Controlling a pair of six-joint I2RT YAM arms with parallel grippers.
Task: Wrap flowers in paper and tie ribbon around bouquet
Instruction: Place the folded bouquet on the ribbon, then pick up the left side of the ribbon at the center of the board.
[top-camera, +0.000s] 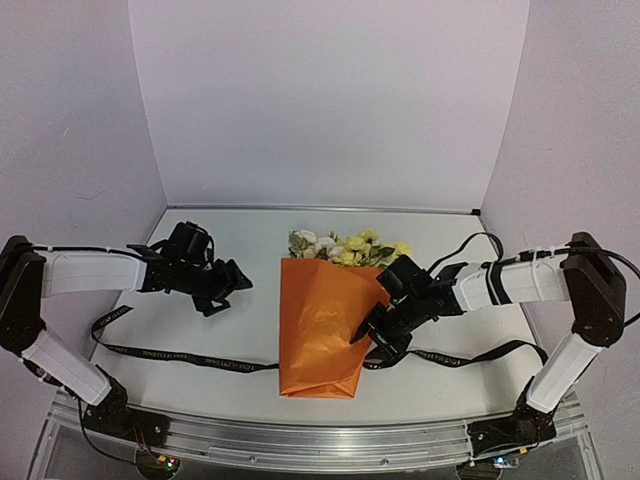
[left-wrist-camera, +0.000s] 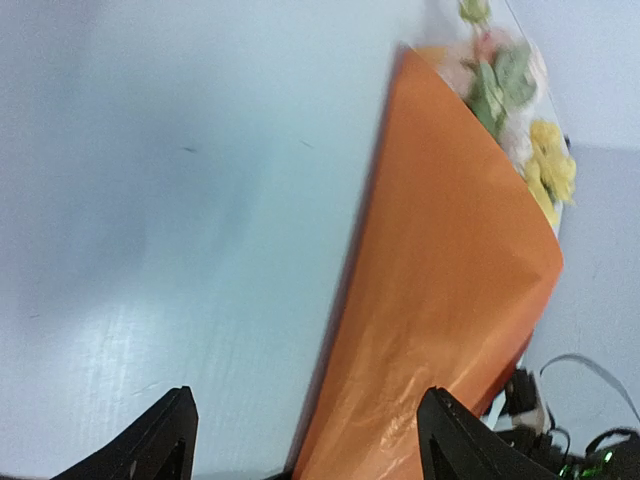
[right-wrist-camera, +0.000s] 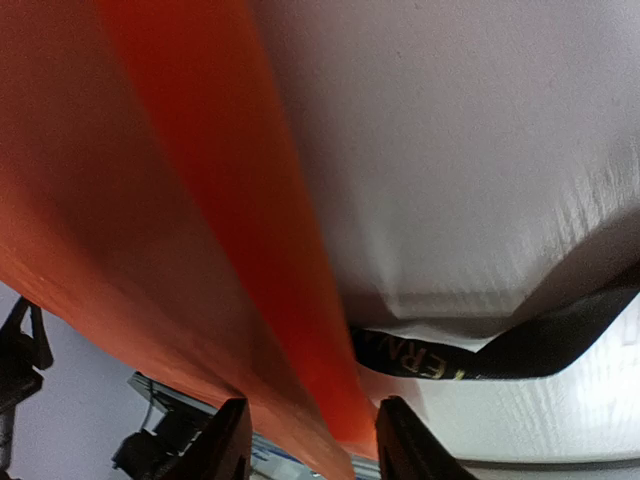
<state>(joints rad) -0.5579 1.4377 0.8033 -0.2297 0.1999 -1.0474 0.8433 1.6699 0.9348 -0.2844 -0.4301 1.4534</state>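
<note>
1. My right gripper (top-camera: 368, 335) sat at the right edge of the orange paper (top-camera: 320, 320). Its jaws were parted with that folded edge running between them. The tips stood clear on either side, so I was not pinching it.
2. My left gripper (top-camera: 232, 290) hung wide open to the left of the paper, near it but apart, holding nothing.
3. The paper lay wrapped around the flowers (top-camera: 345, 247) in the middle of the table (top-camera: 450, 385). Its bottom end pointed toward the near edge, and the yellow and cream blooms stuck out toward the far edge.
4. The black ribbon (top-camera: 170, 352) lay flat along the near part of the table. It ran from the left side under the paper and out again on the right, just beside my right gripper's tips.
5. The table was pale and smooth, shut in by plain light walls (top-camera: 320, 100) at the back and on both sides.
</note>
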